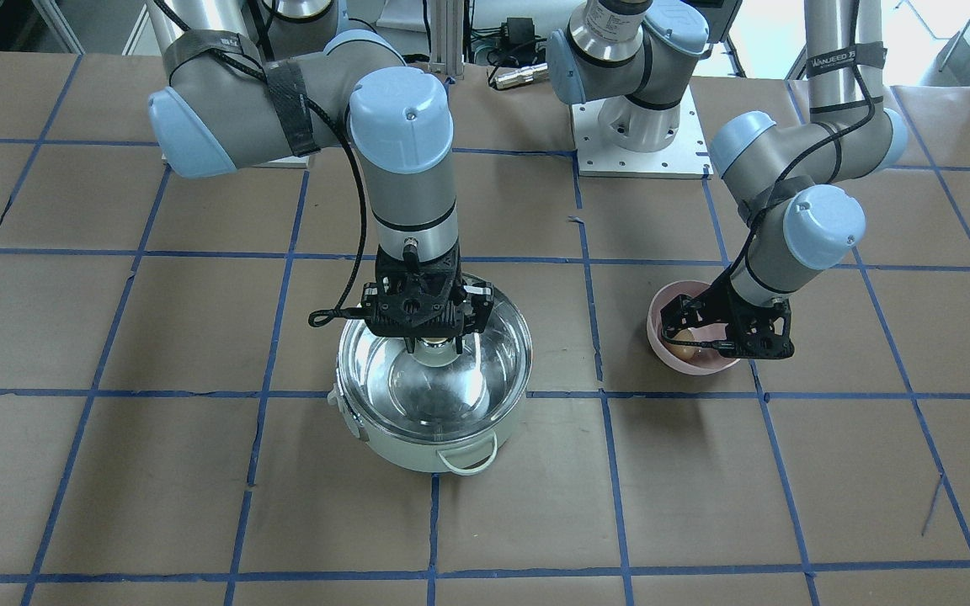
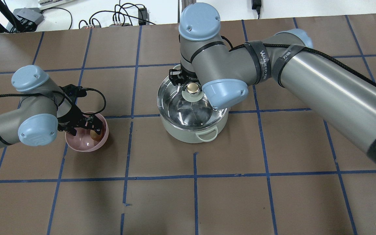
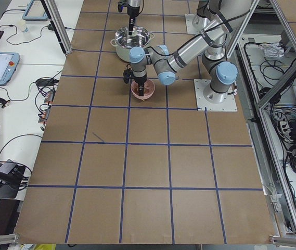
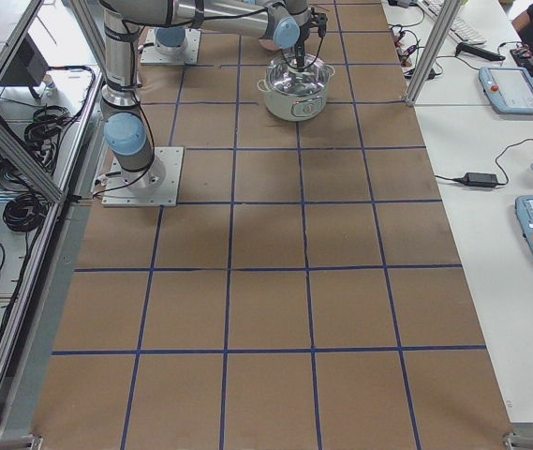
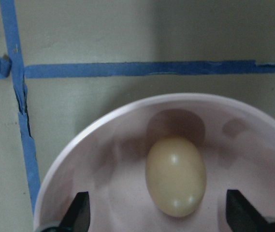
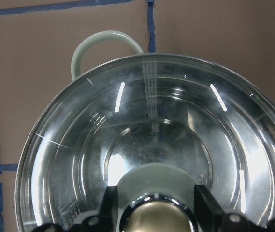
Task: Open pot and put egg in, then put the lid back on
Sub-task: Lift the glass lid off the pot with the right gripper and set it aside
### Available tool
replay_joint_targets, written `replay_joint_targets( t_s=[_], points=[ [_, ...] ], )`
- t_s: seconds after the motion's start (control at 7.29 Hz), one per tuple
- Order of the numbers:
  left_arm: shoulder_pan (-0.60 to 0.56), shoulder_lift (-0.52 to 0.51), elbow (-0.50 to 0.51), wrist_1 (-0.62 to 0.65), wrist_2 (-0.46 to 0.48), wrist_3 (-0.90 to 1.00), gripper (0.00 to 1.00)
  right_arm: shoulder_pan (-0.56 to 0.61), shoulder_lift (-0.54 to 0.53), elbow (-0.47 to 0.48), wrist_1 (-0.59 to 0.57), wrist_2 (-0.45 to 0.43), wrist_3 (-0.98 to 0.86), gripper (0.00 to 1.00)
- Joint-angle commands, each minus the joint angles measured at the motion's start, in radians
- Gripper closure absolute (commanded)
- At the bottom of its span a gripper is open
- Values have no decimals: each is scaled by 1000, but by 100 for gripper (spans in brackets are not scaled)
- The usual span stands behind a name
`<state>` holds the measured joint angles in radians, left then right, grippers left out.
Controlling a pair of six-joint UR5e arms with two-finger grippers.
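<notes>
step 1: we are clamping right fingers [image 6: 110,208] on the lid [image 6: 151,121] knob [image 6: 154,220], left fingers [image 5: 79,215] hanging wide either side of the egg [image 5: 176,176]; next we are needing a straight lift.

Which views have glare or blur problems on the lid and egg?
Right wrist view: bright streak reflections across the glass lid, its knob close and soft. Left wrist view: whole frame slightly soft, egg casts a shadow in the pink bowl. Front-facing view: top right corner overexposed.
</notes>
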<state>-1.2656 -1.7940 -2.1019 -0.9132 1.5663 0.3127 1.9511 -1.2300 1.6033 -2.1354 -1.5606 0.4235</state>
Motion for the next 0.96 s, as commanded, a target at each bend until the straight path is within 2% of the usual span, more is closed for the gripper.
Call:
replay_joint_targets(
  t_s=[0.0, 0.41, 0.82],
  points=[
    [0, -4, -4, 2, 0, 0, 2, 0, 0, 1, 2, -1, -2, 48],
    [0, -28, -3, 7, 0, -1, 2, -24, -11, -5, 18, -1, -21, 52],
    [-1, -30, -4, 2, -9, -4, 22, -115, -113, -25, 162, 13, -118, 53]
  ],
)
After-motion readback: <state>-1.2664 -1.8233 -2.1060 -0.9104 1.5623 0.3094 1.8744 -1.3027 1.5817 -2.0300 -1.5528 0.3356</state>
